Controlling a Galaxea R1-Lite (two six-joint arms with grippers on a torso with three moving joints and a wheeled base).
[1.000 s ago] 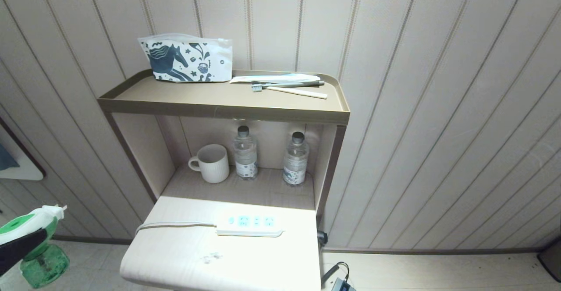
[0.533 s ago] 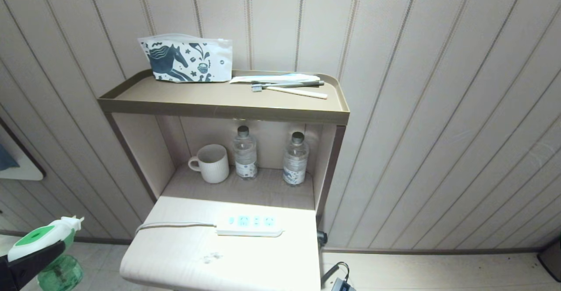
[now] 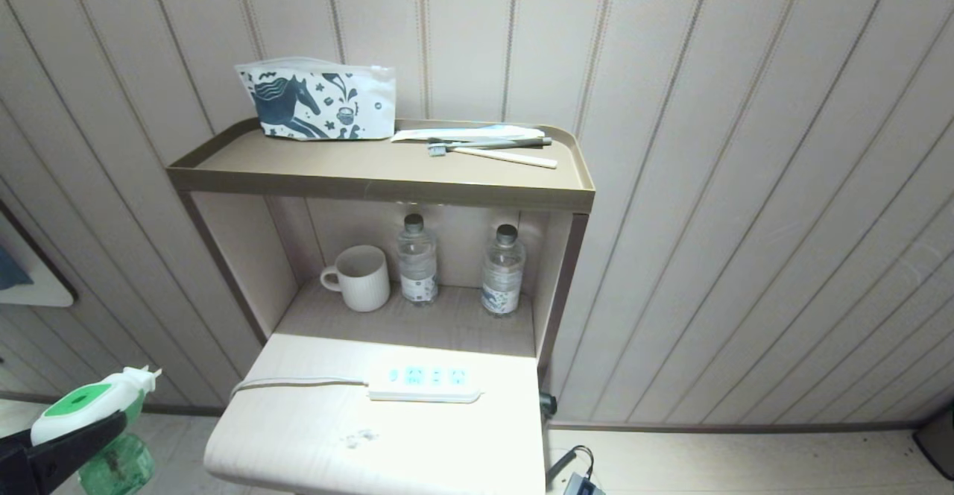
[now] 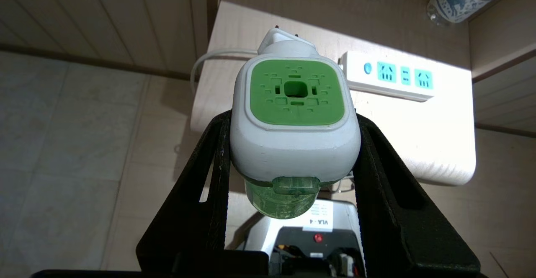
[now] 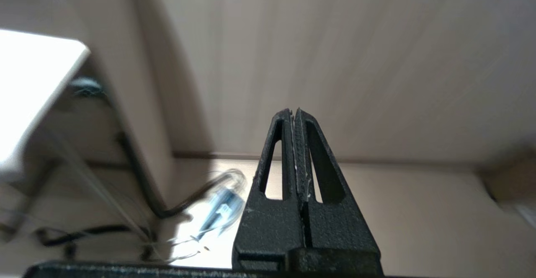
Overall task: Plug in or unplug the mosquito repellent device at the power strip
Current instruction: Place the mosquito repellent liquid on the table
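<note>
Against the panelled wall: a shelf unit, its top tray holding a horse-print pouch and toothbrushes. In its niche: a mug and two bottles, upright. On the pale ledge in front: the strip, flat, sockets up, cord running off to the left. Left of the ledge, well apart from the strip, above the floor: the device, clamped at its sides between the left gripper fingers, prongs pointing toward the ledge. Right gripper: low beside the unit, fingers pressed together, nothing between them.
</note>
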